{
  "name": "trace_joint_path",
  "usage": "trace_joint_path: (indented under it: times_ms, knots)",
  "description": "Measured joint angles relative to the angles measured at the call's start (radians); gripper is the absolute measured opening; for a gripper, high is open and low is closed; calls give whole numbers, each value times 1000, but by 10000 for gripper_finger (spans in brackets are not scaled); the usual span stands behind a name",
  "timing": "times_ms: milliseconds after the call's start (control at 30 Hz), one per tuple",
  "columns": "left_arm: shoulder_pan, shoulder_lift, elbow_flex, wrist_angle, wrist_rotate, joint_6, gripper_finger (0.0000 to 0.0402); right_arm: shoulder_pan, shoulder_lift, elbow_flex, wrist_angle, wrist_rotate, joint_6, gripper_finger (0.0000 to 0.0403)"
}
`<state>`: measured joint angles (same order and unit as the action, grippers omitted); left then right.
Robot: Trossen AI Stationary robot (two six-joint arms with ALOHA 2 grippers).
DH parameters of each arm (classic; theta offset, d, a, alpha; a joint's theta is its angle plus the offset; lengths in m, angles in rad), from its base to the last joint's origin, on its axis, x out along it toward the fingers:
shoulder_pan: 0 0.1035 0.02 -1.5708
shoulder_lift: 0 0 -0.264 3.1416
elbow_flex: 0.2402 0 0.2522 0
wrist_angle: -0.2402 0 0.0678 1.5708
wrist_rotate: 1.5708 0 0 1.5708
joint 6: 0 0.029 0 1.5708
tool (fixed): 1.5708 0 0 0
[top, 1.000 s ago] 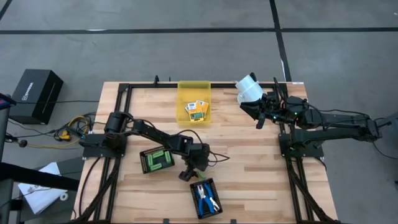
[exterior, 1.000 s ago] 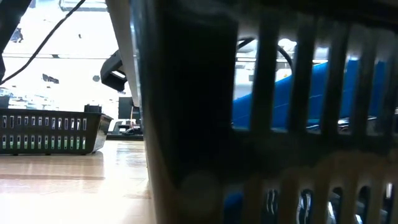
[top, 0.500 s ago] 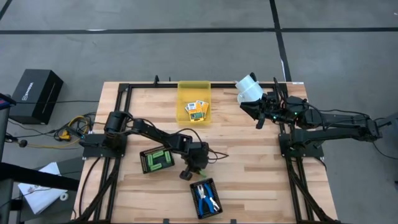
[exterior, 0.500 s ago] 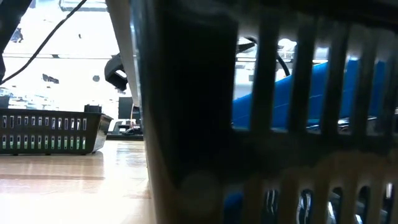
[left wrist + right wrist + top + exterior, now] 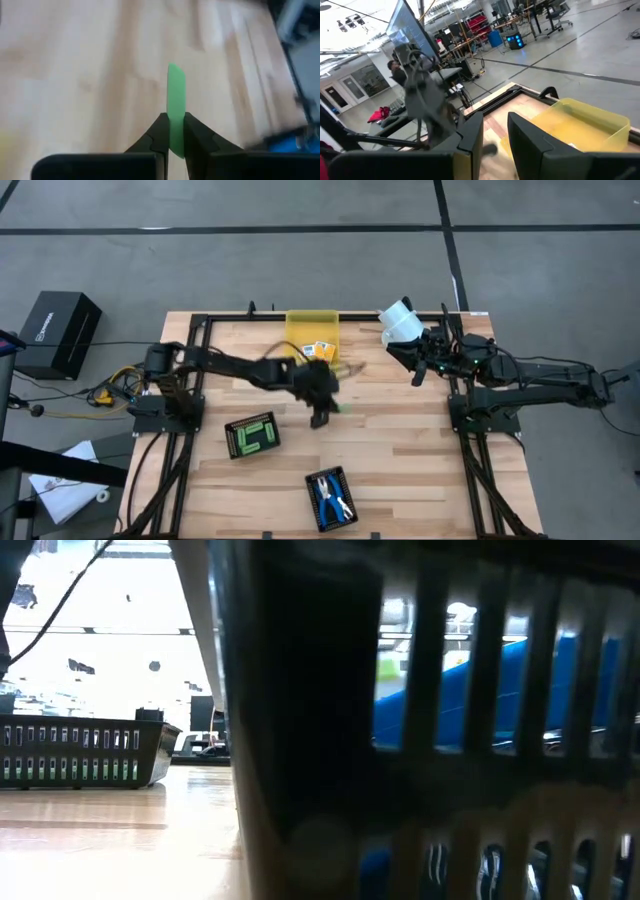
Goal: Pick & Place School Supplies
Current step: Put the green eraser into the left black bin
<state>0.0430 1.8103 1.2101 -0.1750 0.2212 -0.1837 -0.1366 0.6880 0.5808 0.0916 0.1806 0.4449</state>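
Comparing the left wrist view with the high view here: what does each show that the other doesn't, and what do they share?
Only the left wrist view shows the grip clearly: the left gripper shut on a light-green stick, which stands out past the fingertips.

Only the high view shows the layout: the yellow bin holding yellow-orange boxes, a black tray with green pieces, another black tray with blue-handled tools, and the right gripper waiting at the table's right edge.

Both show the left gripper above the wooden table, carrying the green stick.
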Motion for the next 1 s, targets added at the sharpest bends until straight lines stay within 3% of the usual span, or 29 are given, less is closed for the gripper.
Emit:
trace_joint_path:
  times_ms: [267,400,700,1000]
  knots:
    - [11,-202,-27,-264,-154,-148,20,-26,-2,0,21,-4,-11,82]
    - [-38,-342,-154,-280,-231,-344,20,-32,-2,0,20,-52,-34,82]
    - [-235,-653,-427,-238,-593,-774,20,-50,0,0,12,-113,-60,82]
    - [-433,-691,-569,-217,-764,-977,20,-70,0,0,-6,-157,-52,82]
